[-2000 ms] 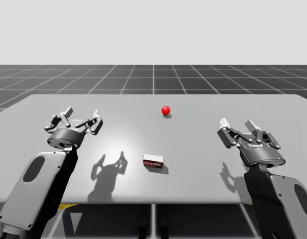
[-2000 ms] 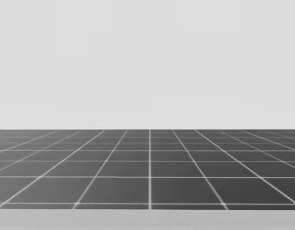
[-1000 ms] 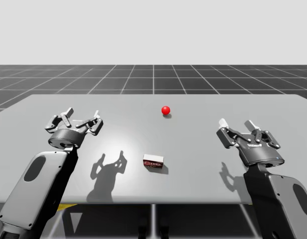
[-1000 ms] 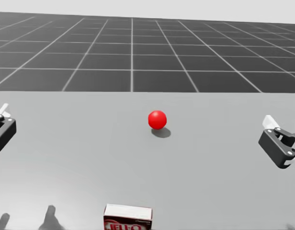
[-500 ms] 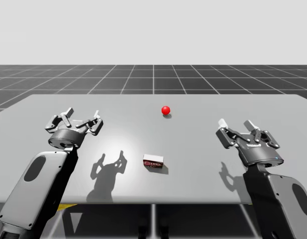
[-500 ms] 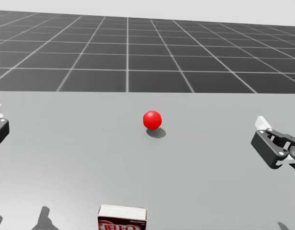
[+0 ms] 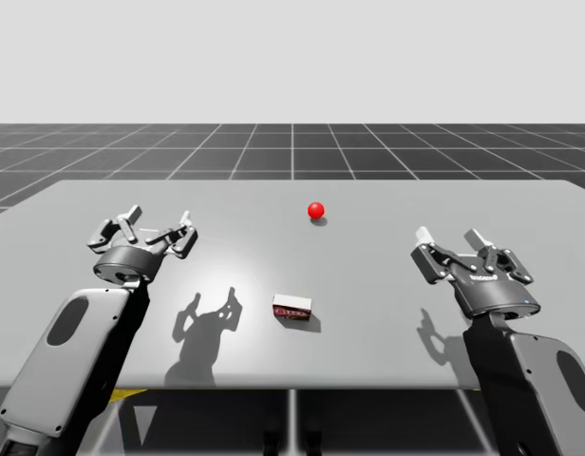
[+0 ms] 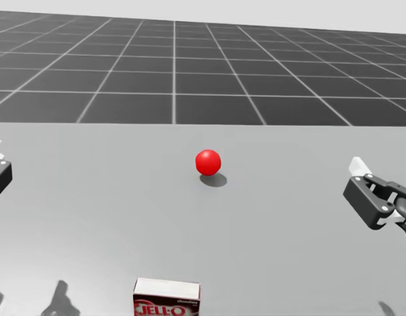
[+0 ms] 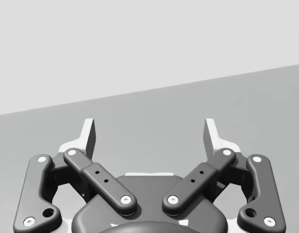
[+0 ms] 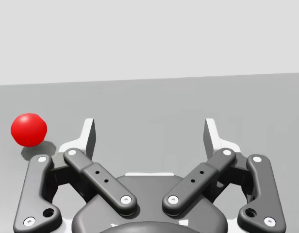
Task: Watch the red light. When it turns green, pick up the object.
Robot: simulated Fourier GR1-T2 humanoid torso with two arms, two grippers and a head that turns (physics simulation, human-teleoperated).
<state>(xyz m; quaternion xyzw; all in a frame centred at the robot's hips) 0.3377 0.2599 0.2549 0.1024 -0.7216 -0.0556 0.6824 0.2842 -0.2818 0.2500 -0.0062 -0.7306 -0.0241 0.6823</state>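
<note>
Red-and-white box (image 7: 292, 308): where is it?
— It lies flat on the grey worktop (image 7: 463, 199), toward the front edge, about midway between the two arms. Nothing touches it.
— And the hands?
— A little further back, the left hand (image 7: 158, 217) and the right hand (image 7: 450, 236) hover well apart from the box. Each has its two fingers spread wide and holds nothing.
— The light?
— The red light (image 7: 315, 210) is a small glowing ball, farthest back, sitting on the worktop beyond the box.
</note>
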